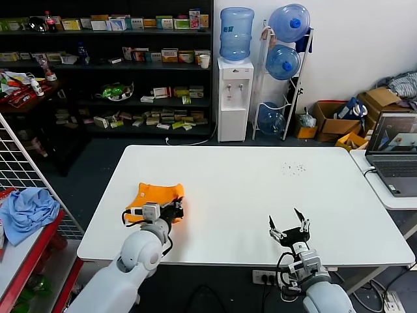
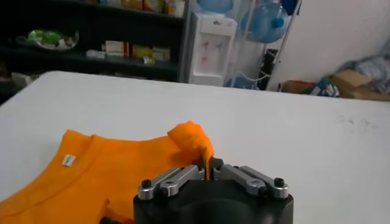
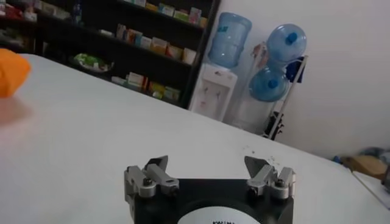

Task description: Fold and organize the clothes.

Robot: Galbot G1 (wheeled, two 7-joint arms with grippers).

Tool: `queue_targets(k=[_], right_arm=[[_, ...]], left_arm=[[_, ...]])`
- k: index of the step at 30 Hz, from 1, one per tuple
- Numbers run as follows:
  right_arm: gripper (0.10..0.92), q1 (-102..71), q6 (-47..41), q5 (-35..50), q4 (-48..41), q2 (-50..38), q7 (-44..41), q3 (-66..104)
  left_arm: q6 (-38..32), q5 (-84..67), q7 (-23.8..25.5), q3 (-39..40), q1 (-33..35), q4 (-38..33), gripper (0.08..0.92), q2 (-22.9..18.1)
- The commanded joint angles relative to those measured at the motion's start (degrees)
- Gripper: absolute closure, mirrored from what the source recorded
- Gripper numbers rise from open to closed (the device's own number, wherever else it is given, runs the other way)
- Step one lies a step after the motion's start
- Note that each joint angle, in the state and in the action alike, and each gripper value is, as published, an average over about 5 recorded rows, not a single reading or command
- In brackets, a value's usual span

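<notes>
The bright orange T-shirt (image 1: pixel 158 197) lies bunched near the front left of the white table (image 1: pixel 260 189). In the left wrist view it (image 2: pixel 109 167) shows its collar and a small white label. My left gripper (image 1: pixel 171 212) is shut on a raised fold of the shirt's edge (image 2: pixel 196 139) and lifts it a little off the table. My right gripper (image 1: pixel 290 228) is open and empty, low over the table's front right part, well apart from the shirt. A bit of the shirt (image 3: pixel 12 72) shows far off in the right wrist view.
A laptop (image 1: pixel 394 153) sits on a side table at the right. A light blue cloth (image 1: pixel 26 212) lies on a red rack at the left. Shelves, a water dispenser (image 1: pixel 234 98) and boxes stand behind the table.
</notes>
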Motion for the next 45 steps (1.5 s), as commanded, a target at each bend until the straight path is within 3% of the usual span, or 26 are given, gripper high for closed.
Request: queue_targets(k=[1, 8, 11, 14, 19, 26, 31, 38, 45], right_arm=[[0.203, -0.48, 2.25, 1.66, -0.33, -0.59, -0.58, 1.75], [0.203, 0.22, 1.80, 2.18, -0.57, -0.35, -0.07, 1.83], [0.203, 0.41, 1.56, 2.30, -0.35, -0.40, 0.08, 1.86], [0.203, 0.25, 1.51, 2.39, 0.00, -0.54, -0.19, 2.27], [0.203, -0.01, 1.55, 2.66, 0.12, 0.65, -2.11, 4.30], [0.203, 0.01, 1.39, 3.86, 0.07, 2.81, -4.71, 7.03], [0.203, -0.10, 0.70, 3.57, 0.27, 4.21, -5.40, 8.11], [0.203, -0.72, -2.74, 2.51, 1.33, 6.45, -9.14, 12.42], [0.203, -1.66, -3.48, 2.00, 1.71, 7.91, -12.19, 16.83]], left_arm=[[-6.94, 0.55, -1.74, 3.38, -1.47, 7.10, 0.872, -20.23], [-16.41, -1.57, -0.74, 4.66, -0.78, 9.45, 0.863, -24.70], [-20.11, -0.13, 0.47, 4.99, -0.62, 9.97, 0.807, -24.88], [-22.74, 3.21, 2.12, 5.75, -0.70, 9.64, 0.720, -21.90], [-29.59, 16.24, 7.85, 6.37, 1.05, 9.47, 0.573, -13.47], [-34.67, 26.88, 13.94, 1.15, 7.55, 7.40, 0.374, -0.38], [-39.65, 31.78, 15.19, -3.23, 12.78, 6.36, 0.233, 5.07], [-38.11, 32.77, 14.93, -7.88, 17.80, 4.33, 0.178, 8.03], [-31.50, 36.32, 20.13, -14.42, 20.44, 3.29, 0.177, 6.72]])
